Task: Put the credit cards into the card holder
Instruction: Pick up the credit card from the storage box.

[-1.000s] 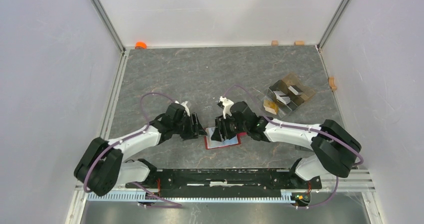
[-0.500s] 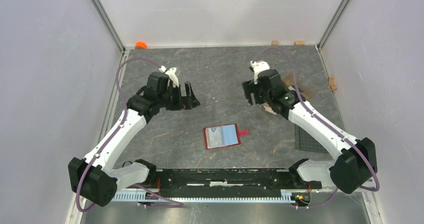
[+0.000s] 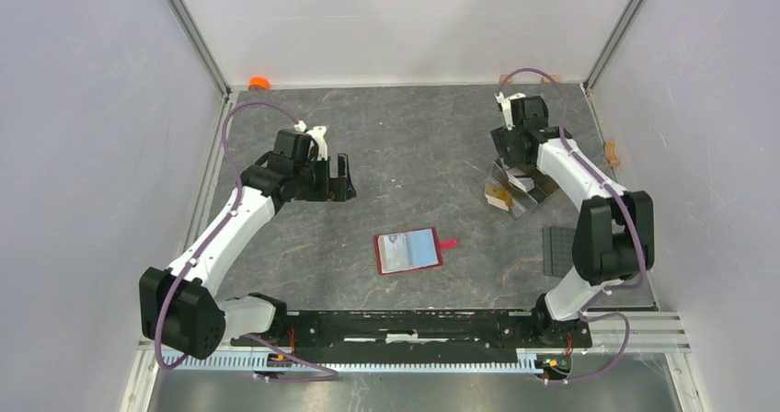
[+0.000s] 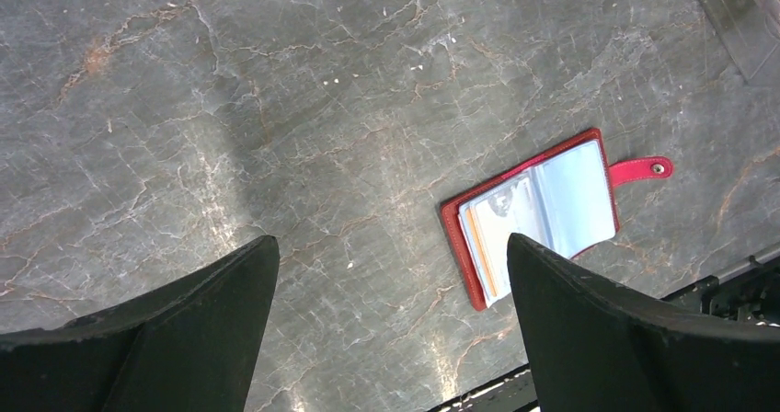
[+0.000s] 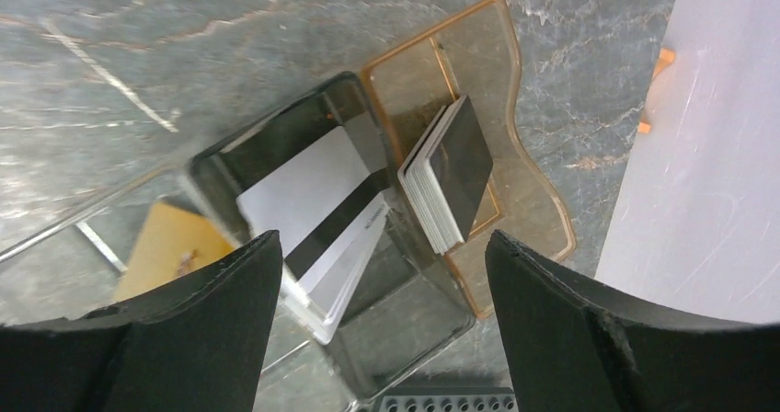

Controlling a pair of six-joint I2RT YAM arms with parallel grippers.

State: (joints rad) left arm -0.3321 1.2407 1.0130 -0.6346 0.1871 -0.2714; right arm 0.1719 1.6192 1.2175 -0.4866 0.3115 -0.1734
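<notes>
Claws gape empty: we hold our left claw (image 4: 391,244) away from the holder (image 4: 543,210), right claw (image 5: 382,239) above the cards (image 5: 455,164).

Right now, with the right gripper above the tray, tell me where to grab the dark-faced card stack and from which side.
Come straight down with the open right gripper. Pinch the dark-faced stack across its thickness at its free upper edge: one finger on the dark face, one behind. It leans in the amber compartment, so that edge seems freest; the walls likely block a sideways approach.
</notes>
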